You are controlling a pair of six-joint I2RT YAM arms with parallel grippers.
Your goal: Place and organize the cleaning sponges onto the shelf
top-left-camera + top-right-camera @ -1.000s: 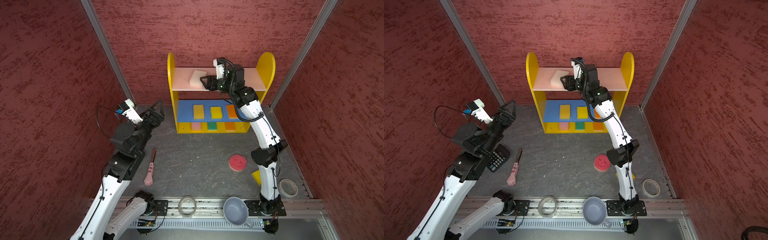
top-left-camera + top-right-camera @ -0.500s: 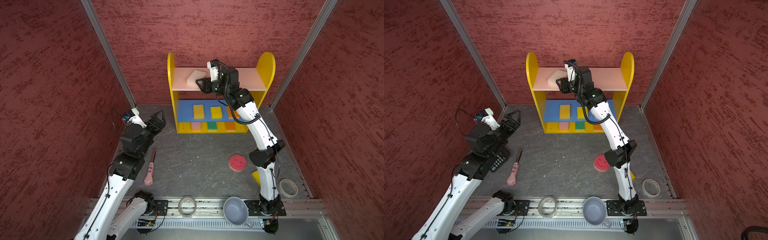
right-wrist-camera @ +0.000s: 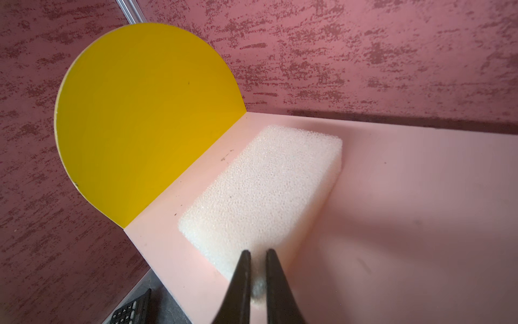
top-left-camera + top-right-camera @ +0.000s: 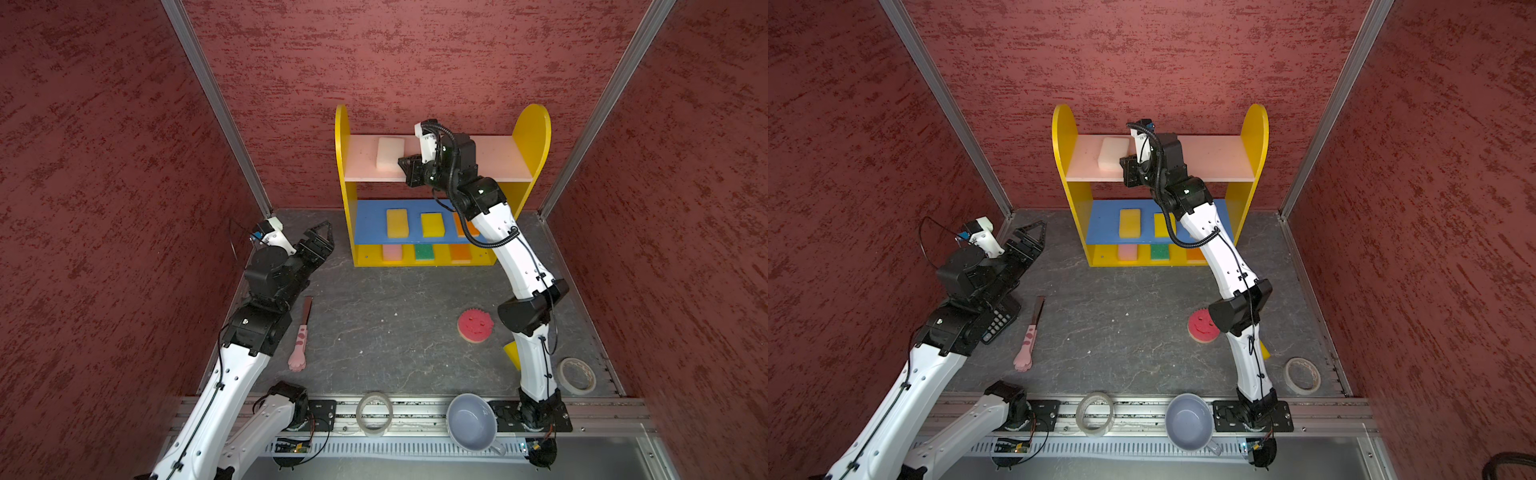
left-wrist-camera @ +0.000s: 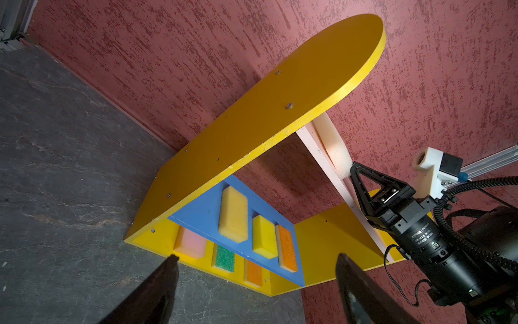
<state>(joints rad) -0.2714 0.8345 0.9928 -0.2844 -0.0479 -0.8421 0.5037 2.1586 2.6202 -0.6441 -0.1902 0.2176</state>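
The right tool (image 3: 258, 252) is up at the top pink board (image 4: 494, 162) of the shelf (image 4: 534, 133). Its two fingers are almost together, with only a thin gap. The tips sit at the near corner of the white sponge (image 3: 260, 190). I cannot tell if they pinch any foam. The white sponge lies flat on the top board, near the left side panel but not touching it.

On the blue board (image 4: 370, 224) lie a big yellow sponge (image 4: 397, 223), a small yellow sponge (image 4: 432, 224) and an orange sponge (image 5: 287, 248), side by side. In both top views the right arm hides part of the orange one.

On the yellow base (image 4: 365, 259) lie a pink sponge (image 4: 392, 252), a green sponge (image 4: 424, 252) and a second orange sponge (image 4: 460, 253).

The round red smiley sponge (image 4: 476, 325) lies on the table (image 4: 395, 324), near the right arm. A yellow corner (image 4: 512, 353) peeks out from behind that arm.

The left tool (image 4: 322, 237) is held high, to the left of the shelf. Its fingers are spread wide and hold nothing. A pink paw stick (image 4: 300, 345) lies on the table beside the left arm.
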